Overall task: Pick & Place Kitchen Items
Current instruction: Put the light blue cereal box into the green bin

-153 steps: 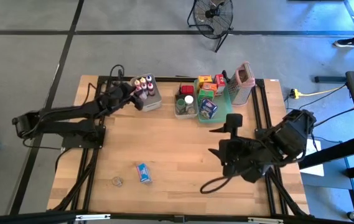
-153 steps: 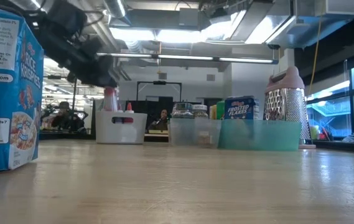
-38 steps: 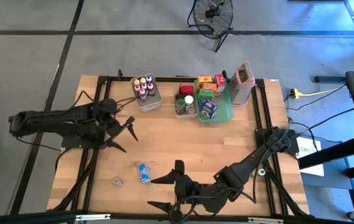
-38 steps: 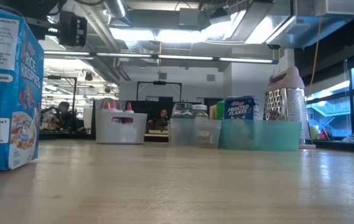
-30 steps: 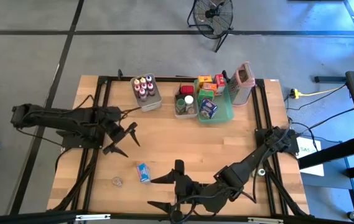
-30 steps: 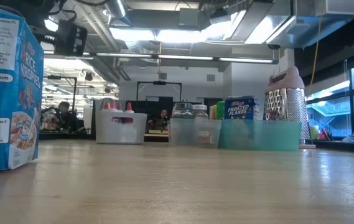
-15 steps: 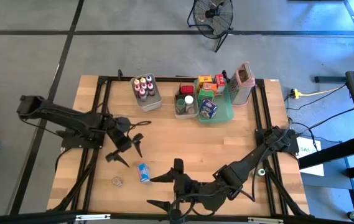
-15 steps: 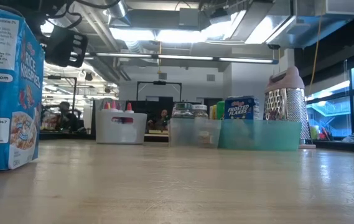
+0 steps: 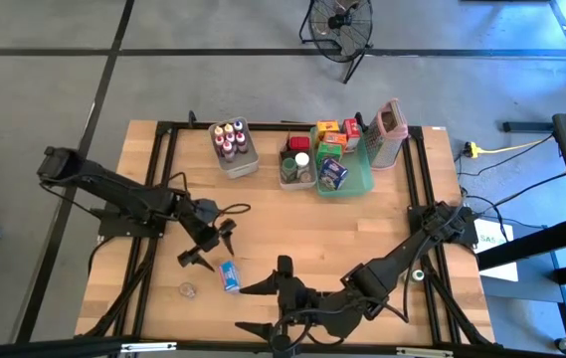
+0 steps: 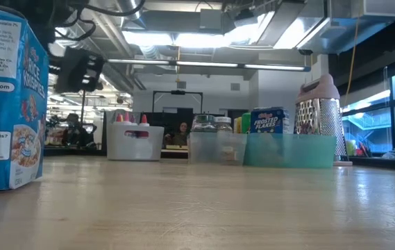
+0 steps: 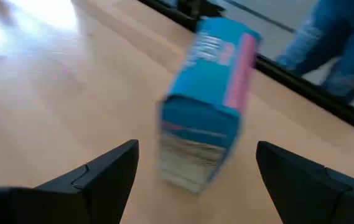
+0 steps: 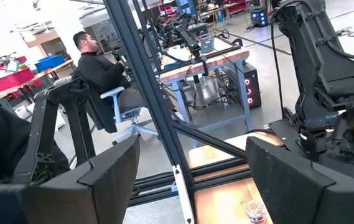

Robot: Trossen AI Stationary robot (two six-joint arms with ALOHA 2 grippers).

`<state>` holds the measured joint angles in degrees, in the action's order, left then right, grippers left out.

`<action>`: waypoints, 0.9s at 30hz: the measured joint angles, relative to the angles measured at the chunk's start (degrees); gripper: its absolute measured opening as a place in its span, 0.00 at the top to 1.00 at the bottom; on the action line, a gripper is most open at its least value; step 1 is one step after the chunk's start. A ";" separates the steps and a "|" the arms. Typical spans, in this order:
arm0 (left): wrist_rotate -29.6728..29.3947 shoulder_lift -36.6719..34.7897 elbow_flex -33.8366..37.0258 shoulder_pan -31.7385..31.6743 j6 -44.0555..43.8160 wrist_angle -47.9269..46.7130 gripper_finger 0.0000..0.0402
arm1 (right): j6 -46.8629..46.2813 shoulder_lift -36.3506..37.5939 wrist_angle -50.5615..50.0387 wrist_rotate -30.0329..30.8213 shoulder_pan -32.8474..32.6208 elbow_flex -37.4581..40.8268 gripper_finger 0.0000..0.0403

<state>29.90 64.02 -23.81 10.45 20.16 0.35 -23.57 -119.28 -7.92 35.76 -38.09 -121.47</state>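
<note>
high view: left gripper (image 9: 208, 248) hangs with jaws spread just beside the blue rice krispies box (image 9: 229, 275), which stands on the table (image 9: 302, 224) near its front edge, probably lining up to straddle it. right gripper (image 9: 260, 306), also open, waits nearby.

The left arm reaches from the table's left edge toward its front middle, and the left gripper (image 9: 206, 248) points down with fingers spread wide. The right arm is held high above the front part of the table, and the right gripper (image 9: 255, 306) has fingers parted, holding nothing.
</note>
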 joint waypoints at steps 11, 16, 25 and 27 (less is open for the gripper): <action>1.93 3.83 0.00 3.05 -2.98 5.38 0.20 | -0.20 0.02 0.00 -0.01 0.00 -0.01 0.27; 1.91 5.16 0.00 2.92 -3.35 6.24 0.20 | -1.36 0.02 -0.02 0.01 0.00 -0.02 0.27; 1.69 6.75 0.00 2.91 3.27 12.12 0.20 | -2.01 0.02 -0.02 0.01 0.11 -0.02 0.27; 1.22 7.41 0.00 2.92 3.68 12.03 0.20 | -2.13 0.02 -0.02 0.01 0.15 -0.02 0.27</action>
<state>31.13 71.43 -23.81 13.36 23.83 12.38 -25.70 -119.26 -7.94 35.77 -37.94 -121.49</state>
